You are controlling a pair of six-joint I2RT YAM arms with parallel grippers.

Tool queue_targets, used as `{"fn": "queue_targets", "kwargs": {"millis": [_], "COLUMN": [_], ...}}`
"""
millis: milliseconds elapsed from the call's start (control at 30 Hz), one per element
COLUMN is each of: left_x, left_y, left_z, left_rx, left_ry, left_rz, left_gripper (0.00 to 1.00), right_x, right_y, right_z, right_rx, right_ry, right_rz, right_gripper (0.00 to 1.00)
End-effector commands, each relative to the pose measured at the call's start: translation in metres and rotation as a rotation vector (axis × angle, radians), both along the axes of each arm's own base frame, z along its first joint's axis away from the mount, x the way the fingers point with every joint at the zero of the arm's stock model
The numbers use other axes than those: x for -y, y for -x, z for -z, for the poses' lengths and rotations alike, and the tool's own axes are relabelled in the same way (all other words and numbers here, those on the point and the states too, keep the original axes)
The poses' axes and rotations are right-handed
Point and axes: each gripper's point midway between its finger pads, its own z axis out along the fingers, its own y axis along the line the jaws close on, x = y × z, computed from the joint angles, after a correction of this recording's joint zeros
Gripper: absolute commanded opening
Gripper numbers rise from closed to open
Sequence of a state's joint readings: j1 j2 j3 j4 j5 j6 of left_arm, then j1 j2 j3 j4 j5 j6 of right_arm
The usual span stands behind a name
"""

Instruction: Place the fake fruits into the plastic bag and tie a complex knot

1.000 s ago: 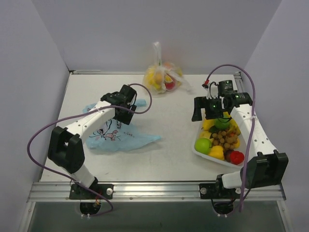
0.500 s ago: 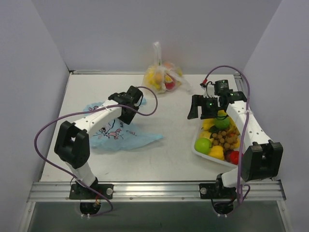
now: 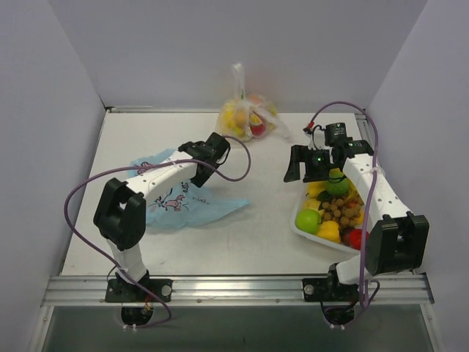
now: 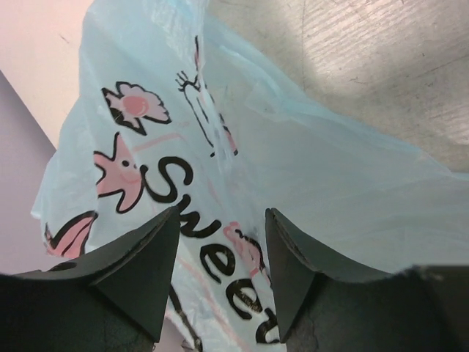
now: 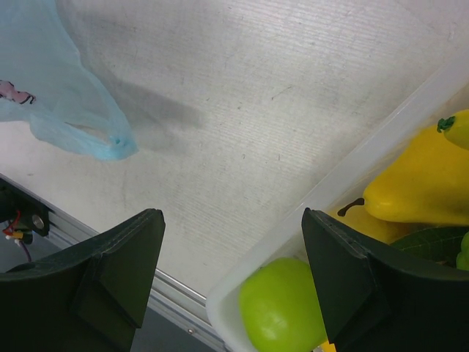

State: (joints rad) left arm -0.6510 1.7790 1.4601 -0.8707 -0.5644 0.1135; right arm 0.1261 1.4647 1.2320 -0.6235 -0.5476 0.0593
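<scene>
Lying on the grey-walled table (image 3: 271, 220), plastic bag (image 3: 209, 209) — left gripper (image 4: 221, 213) and right gripper (image 5: 233, 216) jaws apart.

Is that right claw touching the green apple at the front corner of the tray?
Apart. The top view shows the right gripper open near the tray's far end, with yellow fruit lying between it and the green apple.

printed blue bag (image 4: 293, 169), end effector (image 4: 220, 242) parted above
</scene>
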Motion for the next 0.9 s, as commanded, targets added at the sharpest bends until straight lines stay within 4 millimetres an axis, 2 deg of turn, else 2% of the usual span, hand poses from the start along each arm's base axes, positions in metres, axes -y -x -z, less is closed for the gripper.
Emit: {"fn": "queue_targets", "kwargs": {"millis": [0, 100, 200, 233, 333, 367, 400, 433, 500, 567, 633, 667, 700, 767, 800, 867], "left_x": [0.003, 0.000, -0.013, -0.016, -0.023, -0.021, -0.018, -0.014, 0.000, 0.016, 0.029, 0.033, 0.035, 0.038, 0.041, 0.042], "left_y": [-0.009, -0.008, -0.010, -0.010, -0.010, -0.013, -0.011, -0.011, -0.013, -0.008, -0.003, 0.000, 0.003, 0.009, 0.013, 0.018], "left_z": [0.010, 0.022, 0.032, 0.034, 0.032, 0.026, 0.025, 0.013, -0.011, -0.047, -0.086, -0.097, -0.117, -0.130, -0.145, -0.150], "left_rx": [-0.014, -0.040, -0.049, -0.055, -0.064, -0.058, -0.083, -0.072, -0.050, -0.013, 0.055, 0.070, 0.116, 0.134, 0.162, 0.171], "left_ry": [-0.007, -0.034, -0.094, -0.104, -0.099, -0.078, -0.033, 0.021, 0.155, 0.335, 0.467, 0.510, 0.562, 0.628, 0.682, 0.754], "left_rz": [0.006, 0.004, -0.033, -0.042, -0.059, -0.058, -0.049, -0.042, -0.018, 0.023, 0.067, 0.081, 0.100, 0.118, 0.138, 0.156], "left_gripper": [0.59, 0.58, 0.52, 0.45, 0.34, 0.19, 0.10, 0.00, 0.00, 0.00, 0.00, 0.00, 0.00, 0.00, 0.00, 0.00], "right_x": [-0.005, -0.006, -0.007, -0.006, -0.007, -0.009, -0.010, -0.011, -0.017, -0.024, -0.030, -0.035, -0.038, -0.045, -0.052, -0.057], "right_y": [0.002, 0.000, -0.002, -0.003, -0.008, -0.011, -0.014, -0.016, -0.023, -0.032, -0.037, -0.042, -0.044, -0.048, -0.048, -0.050], "right_z": [0.002, 0.003, 0.003, 0.004, 0.005, 0.004, 0.003, 0.002, -0.007, -0.018, -0.033, -0.042, -0.052, -0.065, -0.074, -0.085], "right_rx": [-0.018, -0.019, -0.016, -0.018, -0.015, -0.003, -0.001, 0.004, 0.029, 0.062, 0.099, 0.118, 0.132, 0.160, 0.167, 0.202], "right_ry": [-0.024, -0.029, -0.035, -0.038, -0.052, -0.060, -0.071, -0.081, -0.134, -0.194, -0.246, -0.280, -0.303, -0.331, -0.355, -0.378], "right_rz": [0.001, 0.004, 0.008, 0.017, 0.042, 0.046, 0.059, 0.069, 0.107, 0.154, 0.175, 0.194, 0.199, 0.202, 0.206, 0.213], "right_gripper": [0.78, 0.77, 0.76, 0.76, 0.73, 0.72, 0.69, 0.68, 0.65, 0.61, 0.61, 0.62, 0.64, 0.70, 0.71, 0.73]}}
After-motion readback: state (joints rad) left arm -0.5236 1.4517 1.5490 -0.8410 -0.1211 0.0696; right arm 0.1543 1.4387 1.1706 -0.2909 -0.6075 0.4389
